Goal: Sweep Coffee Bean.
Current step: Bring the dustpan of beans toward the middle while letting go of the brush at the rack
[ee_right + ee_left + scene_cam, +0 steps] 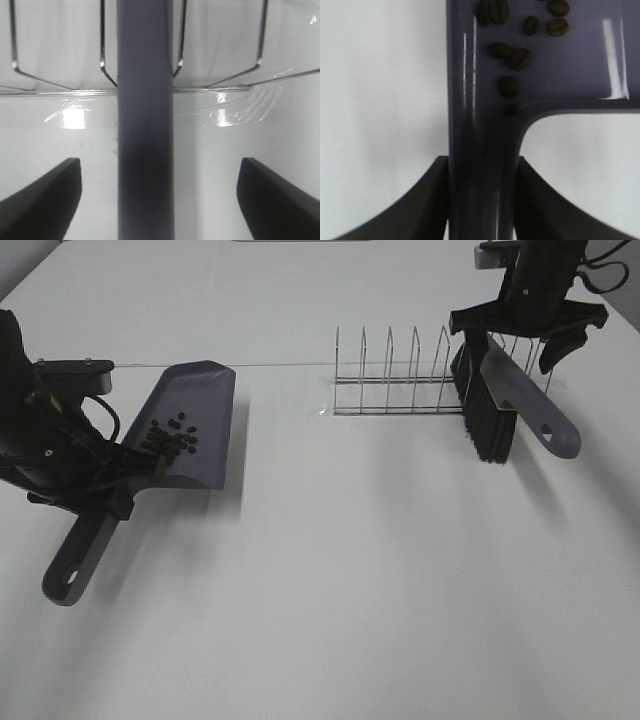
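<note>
A grey-purple dustpan (190,420) lies at the left, and the coffee beans (172,438) sit in a loose cluster inside it. My left gripper (105,475) is shut on the dustpan's handle. In the left wrist view its fingers (427,200) press both sides of the handle, with beans (512,57) in the pan (580,60). The brush (487,410) stands with its black bristles down at the right end of the wire rack (395,390). My right gripper (525,335) is above it, open. In the right wrist view the fingers (50,200) stand wide of the brush handle (145,125).
The wire rack stands at the back middle of the white table (350,590) and shows behind the brush handle in the right wrist view (60,90). Clear tape (240,107) holds its base to the table.
</note>
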You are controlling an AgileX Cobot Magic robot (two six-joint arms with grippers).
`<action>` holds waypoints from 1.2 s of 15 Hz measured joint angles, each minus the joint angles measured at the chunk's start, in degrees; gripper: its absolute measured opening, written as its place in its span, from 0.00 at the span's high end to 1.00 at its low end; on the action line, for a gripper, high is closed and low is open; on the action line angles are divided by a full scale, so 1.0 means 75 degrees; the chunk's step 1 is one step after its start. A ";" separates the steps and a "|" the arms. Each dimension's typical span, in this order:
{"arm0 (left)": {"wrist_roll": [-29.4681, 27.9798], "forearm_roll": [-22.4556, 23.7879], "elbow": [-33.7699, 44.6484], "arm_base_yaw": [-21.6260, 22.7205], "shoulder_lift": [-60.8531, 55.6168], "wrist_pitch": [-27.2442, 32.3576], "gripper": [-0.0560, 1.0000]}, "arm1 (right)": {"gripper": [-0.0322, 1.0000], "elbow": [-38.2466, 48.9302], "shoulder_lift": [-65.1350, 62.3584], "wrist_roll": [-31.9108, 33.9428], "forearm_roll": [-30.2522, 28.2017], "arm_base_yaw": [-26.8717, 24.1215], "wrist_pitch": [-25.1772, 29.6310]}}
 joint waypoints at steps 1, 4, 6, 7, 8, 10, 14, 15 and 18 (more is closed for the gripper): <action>0.0000 -0.0015 0.0000 0.0000 0.0000 -0.0008 0.61 | 0.19 0.0000 -0.0244 -0.0008 0.0099 0.0000 0.0191; 0.0000 -0.0275 0.0000 0.0000 0.0000 -0.0160 0.61 | 0.19 0.0000 -0.0833 -0.0420 0.0474 -0.0008 0.0657; 0.0000 -0.0344 0.0000 0.0000 0.0000 -0.0160 0.61 | 0.19 0.0000 -0.1062 -0.0665 0.0504 0.0000 0.0695; 0.0000 -0.0367 0.0000 0.0000 0.0000 -0.0160 0.61 | 0.19 0.0000 -0.1115 -0.0672 0.0504 0.0015 0.0710; 0.0000 -0.0397 0.0000 -0.0084 0.0000 -0.0160 0.61 | 0.19 0.0145 -0.1375 -0.0726 0.0497 0.0122 0.0718; 0.0000 -0.0405 0.0000 -0.0413 0.0038 -0.0206 0.61 | 0.19 0.0787 -0.1933 -0.0795 0.0413 0.0336 0.0718; -0.0084 -0.0405 0.0000 -0.0886 0.0443 -0.0428 0.61 | 0.19 0.2819 -0.3193 -0.0802 0.0413 0.0497 0.0726; -0.0107 -0.0413 0.0000 -0.0955 0.0764 -0.0558 0.61 | 0.19 0.4125 -0.4026 -0.0802 0.0413 0.0497 0.0726; -0.0107 -0.0428 -0.0008 -0.0993 0.1062 -0.0779 0.61 | 0.19 0.5936 -0.5332 -0.0795 0.0519 0.0497 0.0542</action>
